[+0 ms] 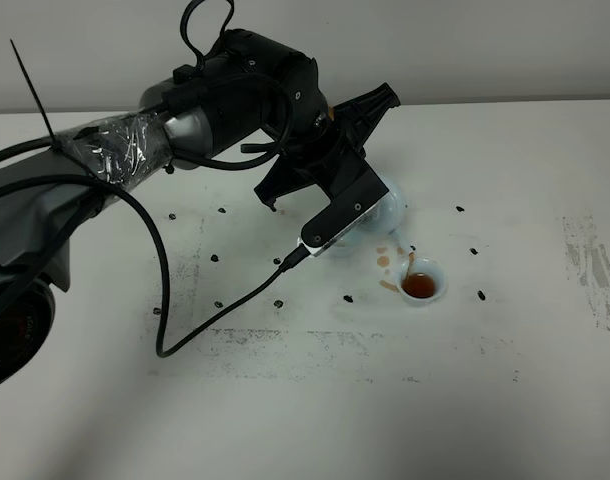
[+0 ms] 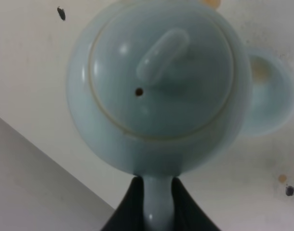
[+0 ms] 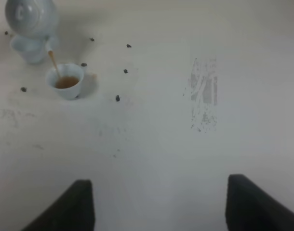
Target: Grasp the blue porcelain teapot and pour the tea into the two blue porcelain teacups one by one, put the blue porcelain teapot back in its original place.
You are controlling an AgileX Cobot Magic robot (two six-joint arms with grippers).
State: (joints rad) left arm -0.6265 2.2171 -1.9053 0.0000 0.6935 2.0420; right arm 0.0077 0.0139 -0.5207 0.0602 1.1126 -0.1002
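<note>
— So, what do the left fingers (image 2: 130, 209) have?

— They are clamped on the loop handle (image 2: 159, 207) of the blue porcelain teapot (image 2: 156, 86), one dark finger on each side of it. The pot hangs straight out in front of them with its lid (image 2: 161, 82) on. It is tilted so the spout points down and away from the fingers.

— Is anything coming out?

— Yes. A thin brown stream of tea (image 3: 54, 65) runs from the spout into one teacup (image 1: 422, 283). That cup stands on the bench (image 1: 305, 400) just beyond the pot and below it, with brown tea in it.

— And the other one?

— The second teacup (image 3: 26, 50) stands just beside the pot's body and lower, closer to the left fingers than the filling cup. The two cups are near each other but apart. I cannot tell whether the second one holds tea.

— How is the bench itself?

— A few brown drops (image 1: 385, 262) lie beside the filling cup, and small black marks (image 1: 480, 295) are dotted around.

— And the right fingers (image 3: 82, 207)?

— Spread wide with nothing between them, over bare bench. The pot and both cups sit well ahead of them.
</note>
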